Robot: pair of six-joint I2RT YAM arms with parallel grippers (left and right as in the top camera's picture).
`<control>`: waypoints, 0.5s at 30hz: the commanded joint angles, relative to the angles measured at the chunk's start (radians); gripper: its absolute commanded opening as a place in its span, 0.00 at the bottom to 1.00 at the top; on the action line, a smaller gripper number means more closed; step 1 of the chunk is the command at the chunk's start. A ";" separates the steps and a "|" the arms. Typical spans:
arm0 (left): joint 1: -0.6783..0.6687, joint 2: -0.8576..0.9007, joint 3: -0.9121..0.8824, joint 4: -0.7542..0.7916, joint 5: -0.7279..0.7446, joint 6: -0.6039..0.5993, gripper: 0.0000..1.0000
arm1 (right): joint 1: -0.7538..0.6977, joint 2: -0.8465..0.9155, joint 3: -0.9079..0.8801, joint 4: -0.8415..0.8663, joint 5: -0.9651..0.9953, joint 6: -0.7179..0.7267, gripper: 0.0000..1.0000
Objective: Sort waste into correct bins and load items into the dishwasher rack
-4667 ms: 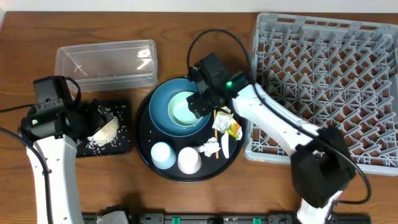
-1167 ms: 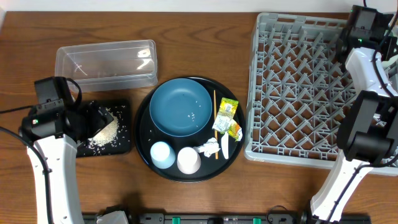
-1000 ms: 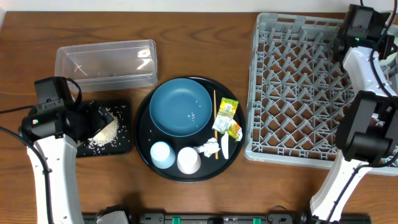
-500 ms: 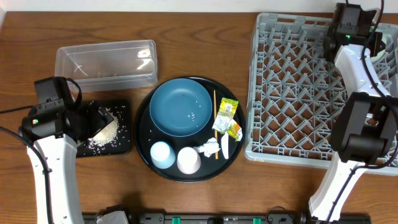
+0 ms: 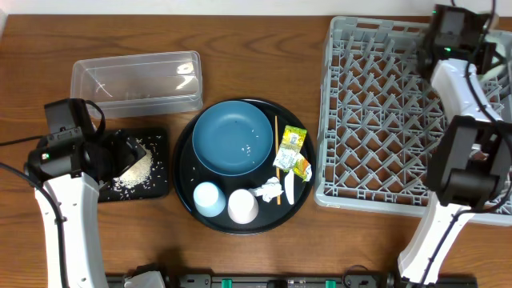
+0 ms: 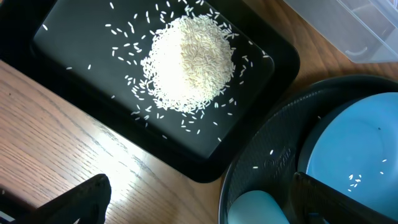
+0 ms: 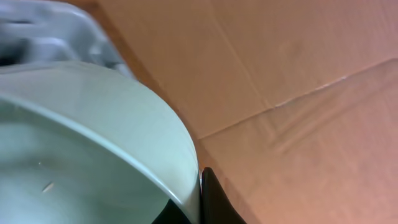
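Round black tray point(image 5: 184, 170): blue plate point(image 5: 234, 138), cups point(image 5: 210, 198), wrappers point(image 5: 292, 152), stick point(image 5: 277, 148). Rice heap point(image 6: 186, 62) on shallow black tray point(image 6: 262, 88), left claw point(image 6: 199, 208) spread wide above. Right claw point(image 7: 194, 208) pinches cream bowl point(image 7: 81, 137) rim over far corner of rack point(image 5: 384, 120).

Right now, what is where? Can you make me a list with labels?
Rice: heaped in black tray
Tub: behind black tray
Plate: on round tray, a few grains on it
Blue cup, pink cup: on round tray, near edge
Wrappers, scrap, stick: on round tray, right of plate
Bowl: in right gripper, at rack far corner
Left gripper: open, over black tray
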 commanded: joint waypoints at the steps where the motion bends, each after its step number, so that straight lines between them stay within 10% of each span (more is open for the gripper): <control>1: 0.004 0.003 -0.011 -0.003 -0.002 -0.009 0.93 | -0.054 0.010 -0.010 0.034 0.097 -0.061 0.01; 15: 0.004 0.003 -0.011 0.005 -0.002 -0.009 0.93 | -0.140 0.013 -0.012 0.212 0.090 -0.257 0.01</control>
